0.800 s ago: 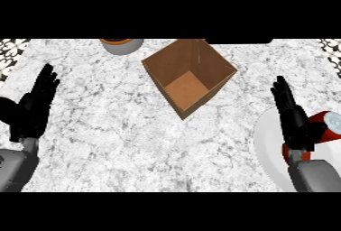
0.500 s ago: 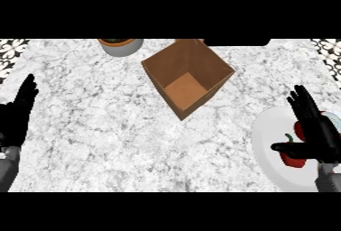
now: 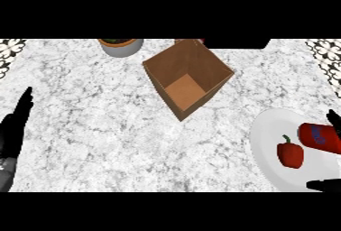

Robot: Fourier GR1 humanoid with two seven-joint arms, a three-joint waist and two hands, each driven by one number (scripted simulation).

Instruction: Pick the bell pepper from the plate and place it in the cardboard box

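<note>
The pepper [image 3: 290, 154] is small and red with a short dark green stem at its top, and it lies on the white plate [image 3: 266, 149] at the counter's right edge. Just beside it on the plate's right rim lies a red can [image 3: 320, 136] with a blue mark. Only fingertips of the right hand [image 3: 324, 184] show at the lower right and near the can, so I cannot tell whether it is open or curled; nothing shows it touching the pepper. The box [image 3: 188, 77] stands open, well apart, up the marble counter [image 3: 100, 126]. A grey pot [image 3: 121, 45] sits at the far edge. The left hand [image 3: 13, 128] rests at the left edge, fingers straight.
</note>
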